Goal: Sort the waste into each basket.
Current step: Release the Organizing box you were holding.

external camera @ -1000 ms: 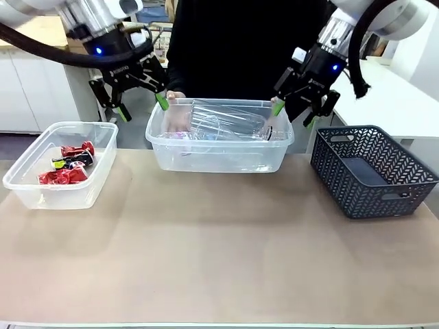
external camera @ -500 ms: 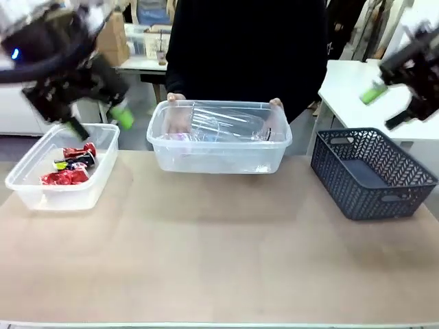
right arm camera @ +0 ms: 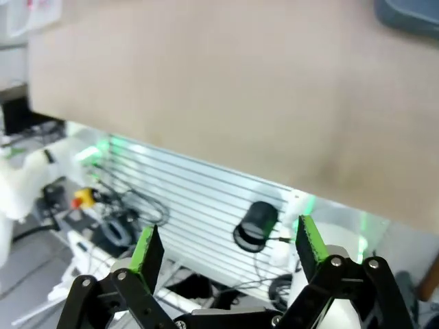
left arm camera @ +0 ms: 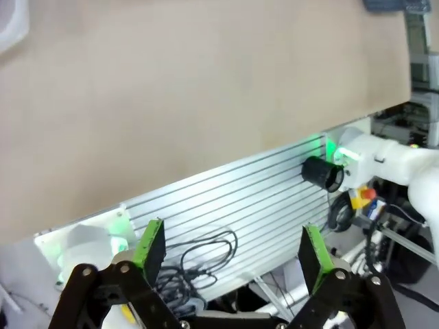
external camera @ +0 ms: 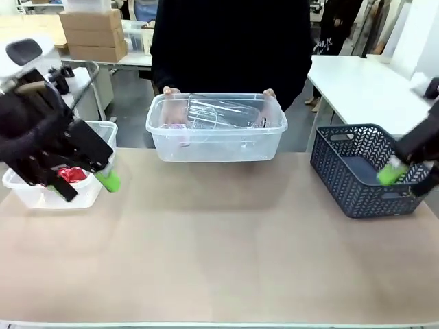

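The tan tabletop (external camera: 226, 240) spans the front view. At the middle of its far edge a large clear tub (external camera: 216, 130) holds clear plastic bottles (external camera: 219, 115), and the person's hands (external camera: 171, 96) grip its two far corners. By the right edge sits a dark grey lattice basket (external camera: 357, 168). At the far left corner a smaller clear tub (external camera: 51, 188) holds crushed red cans (external camera: 70, 174), partly hidden by the blurred left claw (external camera: 86, 181) hanging in front of it. The right claw (external camera: 405, 175) is blurred over the lattice basket at the right edge. In both wrist views the left claw (left arm camera: 228, 248) and right claw (right arm camera: 223, 248) stand wide apart and carry nothing.
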Controlling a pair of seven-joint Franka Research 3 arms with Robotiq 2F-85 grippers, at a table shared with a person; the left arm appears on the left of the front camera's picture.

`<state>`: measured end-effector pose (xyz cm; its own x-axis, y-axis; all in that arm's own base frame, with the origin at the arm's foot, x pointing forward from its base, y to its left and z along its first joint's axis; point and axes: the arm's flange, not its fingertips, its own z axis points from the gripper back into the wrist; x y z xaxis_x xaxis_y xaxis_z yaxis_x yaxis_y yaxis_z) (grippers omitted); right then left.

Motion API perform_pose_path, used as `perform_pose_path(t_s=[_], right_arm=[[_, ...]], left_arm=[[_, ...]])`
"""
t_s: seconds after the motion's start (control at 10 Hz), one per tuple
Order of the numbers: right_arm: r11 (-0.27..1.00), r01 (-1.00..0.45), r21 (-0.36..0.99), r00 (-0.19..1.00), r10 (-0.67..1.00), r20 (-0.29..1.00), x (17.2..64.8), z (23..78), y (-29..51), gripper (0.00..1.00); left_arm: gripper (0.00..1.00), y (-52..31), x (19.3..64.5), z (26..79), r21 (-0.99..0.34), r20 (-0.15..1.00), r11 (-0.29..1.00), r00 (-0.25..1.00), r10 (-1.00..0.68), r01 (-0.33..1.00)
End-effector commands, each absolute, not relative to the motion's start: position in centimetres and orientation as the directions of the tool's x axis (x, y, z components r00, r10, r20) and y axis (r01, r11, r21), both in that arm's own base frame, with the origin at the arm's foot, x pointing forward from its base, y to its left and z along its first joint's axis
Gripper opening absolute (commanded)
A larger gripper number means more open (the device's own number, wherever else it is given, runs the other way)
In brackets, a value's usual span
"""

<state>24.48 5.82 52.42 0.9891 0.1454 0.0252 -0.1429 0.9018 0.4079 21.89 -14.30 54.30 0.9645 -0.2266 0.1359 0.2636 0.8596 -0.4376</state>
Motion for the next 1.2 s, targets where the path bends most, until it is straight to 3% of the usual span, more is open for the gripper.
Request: perform_pose_path(t_s=[0.0, 0.1, 0.2, 0.3, 0.4, 0.6, 0.8, 0.9, 1.0, 1.1], right_arm=[[0.869, -0.136, 0.475, 0.991, 0.128, 0.049, 24.5, 53.9, 4.8, 1.0], [0.902, -0.143, 0.408, 0.989, 0.145, 0.025, 24.5, 52.4, 5.8, 1.0], [0.755, -0.085, 0.65, 0.995, 0.098, 0.016, 25.8, 51.6, 4.2, 1.0], [0.505, -0.007, 0.863, 0.995, 0.086, -0.042, 26.5, 51.1, 1.7, 1.0], [0.25, 0.177, 0.952, 0.984, -0.021, -0.178, 27.0, 50.8, -1.0, 1.0], [-0.075, 0.253, 0.965, 0.963, -0.075, -0.258, 26.8, 49.4, -4.8, 1.0], [-0.287, 0.221, 0.932, 0.951, -0.151, -0.271, 26.4, 47.9, -6.9, 1.0], [-0.302, 0.192, 0.934, 0.932, -0.241, -0.27, 26.2, 47.8, -7.3, 1.0], [-0.201, 0.27, 0.942, 0.858, -0.394, -0.33, 26.9, 48.0, -6.4, 1.0], [-0.04, 0.247, 0.968, 0.962, -0.108, -0.25, 27.5, 48.8, -9.7, 1.0]], left_arm=[[1.0, -14.1, 22.2, 56.0, -0.427, 0.185, 0.862, 0.96, -0.212, 0.272], [1.0, -14.3, 21.9, 54.3, -0.438, 0.136, 0.86, 0.964, -0.227, 0.264], [1.0, -14.0, 22.4, 53.8, -0.53, 0.156, 0.773, 0.936, -0.316, 0.349], [1.0, -11.9, 22.1, 53.3, -0.656, 0.19, 0.658, 0.925, -0.33, 0.37], [1.0, -8.9, 21.5, 52.7, -0.774, 0.261, 0.49, 0.908, -0.329, 0.4], [1.0, -2.8, 20.2, 49.8, -0.855, 0.418, 0.251, 0.889, -0.186, 0.454], [1.0, -0.2, 20.1, 47.6, -0.878, 0.42, 0.193, 0.898, -0.129, 0.438], [1.0, 0.7, 20.4, 46.9, -0.896, 0.383, 0.199, 0.918, -0.105, 0.397], [1.0, 1.0, 21.2, 46.6, -0.911, 0.343, 0.208, 0.935, -0.093, 0.355], [1.0, 4.3, 24.8, 54.9, -0.88, 0.42, 0.201, 0.902, -0.098, 0.431]])
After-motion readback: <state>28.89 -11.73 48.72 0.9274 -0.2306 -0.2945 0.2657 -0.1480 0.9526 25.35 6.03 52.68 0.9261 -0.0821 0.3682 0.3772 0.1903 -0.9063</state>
